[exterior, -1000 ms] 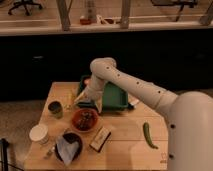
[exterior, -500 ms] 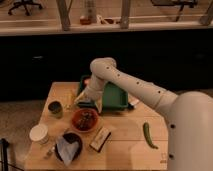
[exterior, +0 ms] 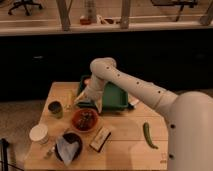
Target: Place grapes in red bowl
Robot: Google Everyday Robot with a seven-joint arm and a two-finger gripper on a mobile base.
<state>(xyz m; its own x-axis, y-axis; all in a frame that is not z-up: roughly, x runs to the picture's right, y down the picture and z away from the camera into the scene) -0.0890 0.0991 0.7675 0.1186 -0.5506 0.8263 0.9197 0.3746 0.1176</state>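
The red bowl (exterior: pixel 84 120) is the landmark: round, shallow, orange-red, sitting on the pale wooden surface (exterior: pixel 125 145). Inside it lies a dark, bumpy cluster — the grapes (exterior: pixel 85 118) — resting in the bowl's hollow. Just above and behind the bowl hangs the hand (exterior: pixel 86 99), at the end of a smooth, white, rounded arm (exterior: pixel 135 87); it is spread open. Behind the bowl, partly under the arm, sits a green rectangular tray (exterior: pixel 114 97) with raised walls. To the bowl's left stands a dark green cup (exterior: pixel 55 109); farther front-left, a white round lidded container (exterior: pixel 39 134). In front of the bowl is a black bowl (exterior: pixel 68 147) holding crumpled pale cloth, and beside that a flat oblong packet (exterior: pixel 100 139). Well to the bowl's right lies a long, curved green pepper (exterior: pixel 149 135).
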